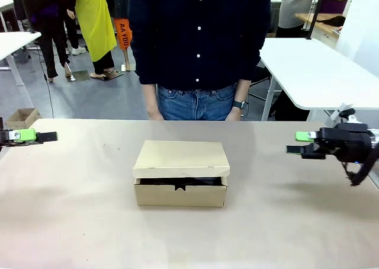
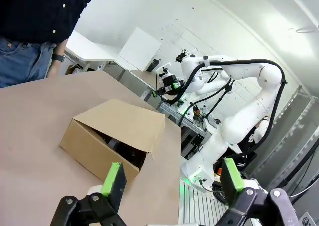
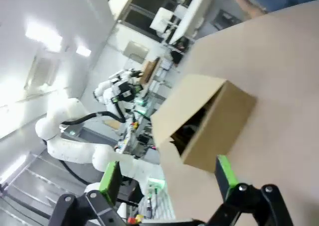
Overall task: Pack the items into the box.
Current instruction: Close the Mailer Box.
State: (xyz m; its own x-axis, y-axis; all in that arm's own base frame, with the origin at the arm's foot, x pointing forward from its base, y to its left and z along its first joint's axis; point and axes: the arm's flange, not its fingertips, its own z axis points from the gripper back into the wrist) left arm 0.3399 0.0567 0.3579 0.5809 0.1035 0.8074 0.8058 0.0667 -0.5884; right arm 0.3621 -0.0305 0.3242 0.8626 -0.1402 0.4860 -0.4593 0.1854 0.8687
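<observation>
A brown cardboard box (image 1: 180,180) sits in the middle of the tabletop (image 1: 71,221), midway between two robot grippers that hang at opposite edges. Its hinged lid (image 1: 181,159) rests almost flat on top, propped a little so a dark gap shows along the near side. Something dark lies inside; which items it is cannot be told. No loose items lie on the tabletop around it.

The left gripper (image 1: 29,136) hovers at the left edge, fingers spread wide and holding nothing. The box lies well away toward the middle, ahead of the fingers in the left wrist view, where it shows corner-on (image 2: 112,136).

The right gripper (image 1: 302,143) hovers at the right edge, also spread wide and empty. The box lies well away toward the middle, its gap turned toward the fingers in the right wrist view (image 3: 199,126).

The box's long axis runs along the line between the two grippers. Neither arm looks clearly nearer. A person (image 1: 198,50) stands at the far side, hands down.

Judging by the lowered lid, packing seems nearly finished, with pressing the lid shut perhaps left.
</observation>
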